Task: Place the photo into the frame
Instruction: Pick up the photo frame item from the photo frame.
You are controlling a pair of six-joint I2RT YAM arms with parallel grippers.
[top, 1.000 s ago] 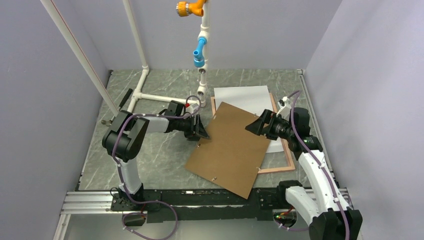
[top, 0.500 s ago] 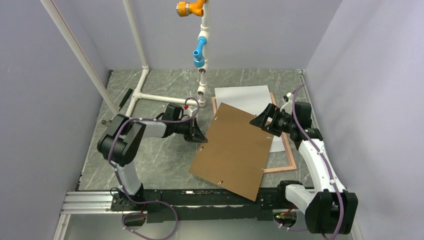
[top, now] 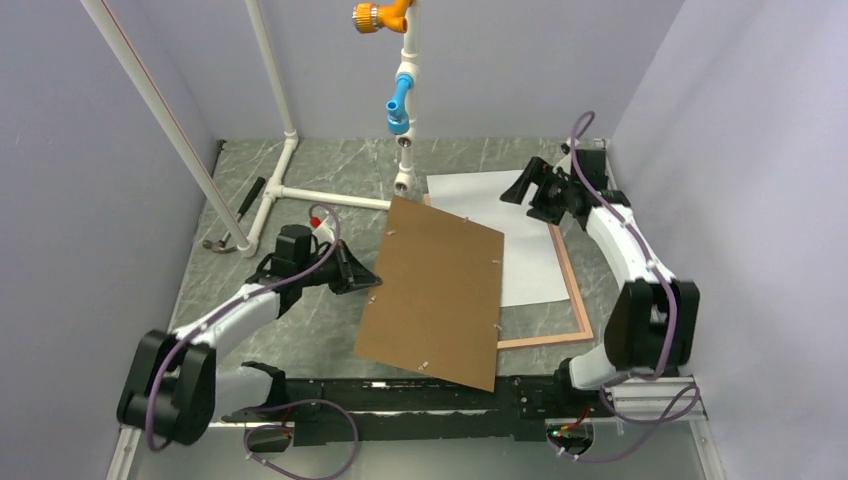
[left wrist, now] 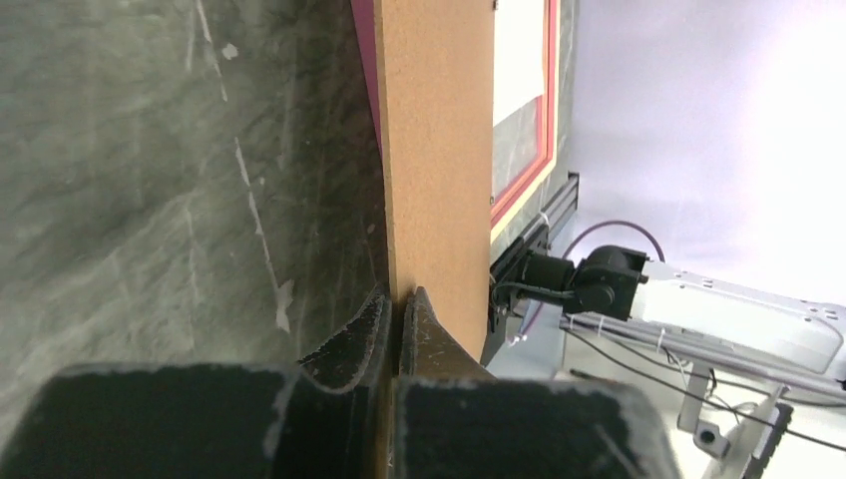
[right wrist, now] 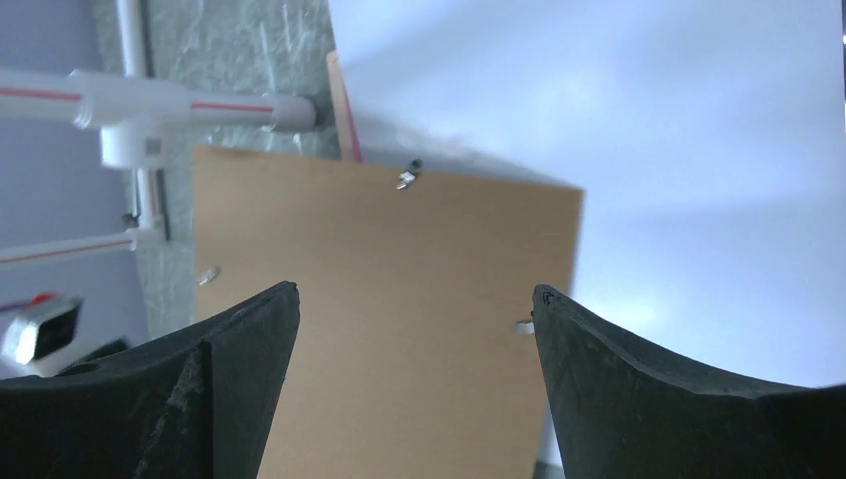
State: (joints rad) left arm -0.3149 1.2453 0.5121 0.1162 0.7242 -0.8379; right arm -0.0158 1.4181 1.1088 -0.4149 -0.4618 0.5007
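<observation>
As my left gripper (top: 358, 280), clamped on the brown backing board (top: 430, 290), drags it left, my wide-jawed right gripper (top: 525, 188) retreats, baring the white photo print (top: 525, 265) lying on the thin pink frame (top: 545, 341).

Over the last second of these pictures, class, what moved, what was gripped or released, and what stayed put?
The left pincer closed on the left edge of the backing board and pulled it leftward, turning it and uncovering more of the photo. The right pincer, open, drew back to the far side. The frame and photo stayed put.
</observation>
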